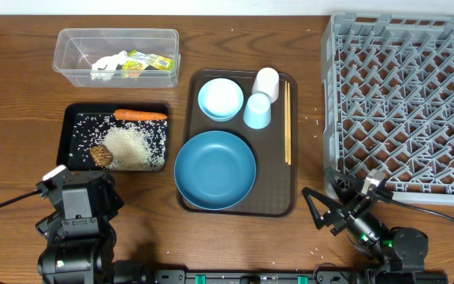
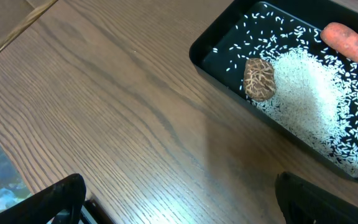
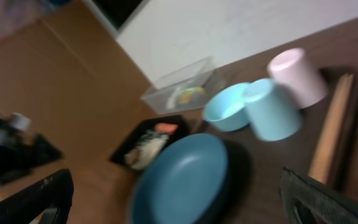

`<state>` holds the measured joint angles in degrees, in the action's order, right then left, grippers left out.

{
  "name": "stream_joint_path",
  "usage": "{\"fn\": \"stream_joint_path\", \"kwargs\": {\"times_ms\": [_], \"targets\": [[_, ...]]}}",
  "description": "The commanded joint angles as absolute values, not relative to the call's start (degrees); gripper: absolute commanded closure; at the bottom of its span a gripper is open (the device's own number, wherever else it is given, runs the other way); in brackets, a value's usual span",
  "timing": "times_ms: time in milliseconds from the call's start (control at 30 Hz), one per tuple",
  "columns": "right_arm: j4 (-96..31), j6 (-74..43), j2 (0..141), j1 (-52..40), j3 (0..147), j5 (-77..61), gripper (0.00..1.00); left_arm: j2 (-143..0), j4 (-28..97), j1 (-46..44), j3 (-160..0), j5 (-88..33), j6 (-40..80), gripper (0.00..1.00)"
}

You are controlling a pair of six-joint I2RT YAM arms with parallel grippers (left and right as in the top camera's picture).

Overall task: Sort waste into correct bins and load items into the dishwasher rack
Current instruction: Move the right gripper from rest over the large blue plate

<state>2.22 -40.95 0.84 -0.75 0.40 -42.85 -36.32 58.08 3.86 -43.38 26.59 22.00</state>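
Note:
The clear tub point(image 1: 73, 47) holds crumpled white paper point(image 1: 105, 67) and yellow-green wrappers point(image 1: 150, 61). The black tray point(image 1: 64, 138) holds the carrot point(image 1: 140, 115), rice point(image 1: 132, 146) and the brown lump point(image 1: 102, 155). The dark blue dish point(image 1: 214, 169), light blue bowl point(image 1: 221, 99), white cup point(image 1: 266, 82), light blue cup point(image 1: 258, 110) and chopsticks point(image 1: 287, 122) lie on a brown serving tray. The grey rack point(image 1: 404, 102) stands at the right. My left gripper point(image 2: 179, 199) is open over bare wood near the lump point(image 2: 260, 79). My right gripper point(image 1: 333, 209) is open and empty, by the rack's front-left corner.
The brown serving tray point(image 1: 274, 181) sits between the black tray and the rack. A few loose rice grains lie on the wood by the rack's left edge point(image 1: 315, 120). Both arm bases stand at the table's front edge.

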Motion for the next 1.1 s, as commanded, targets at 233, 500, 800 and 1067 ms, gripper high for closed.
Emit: {"fn": "stream_joint_path", "kwargs": {"times_ms": [233,500,800,1067], "targets": [[21.52,-53.76,0.78,-0.05,2.24,-46.63,0.01,-36.34,58.19,3.79,-43.03,27.9,21.23,0.02],[21.21,-46.26,9.1,-0.05,11.7,-43.48,0.01,-36.34,58.19,3.79,-43.03,27.92,21.23,0.02],[20.53,-37.1,36.84,-0.21,30.35,-53.45,0.01,-36.34,58.19,3.79,-43.03,27.9,21.23,0.02],[10.46,-30.33,58.5,-9.47,46.17,-58.3,0.01,-36.34,58.19,3.79,-43.03,27.9,21.23,0.02]]}}
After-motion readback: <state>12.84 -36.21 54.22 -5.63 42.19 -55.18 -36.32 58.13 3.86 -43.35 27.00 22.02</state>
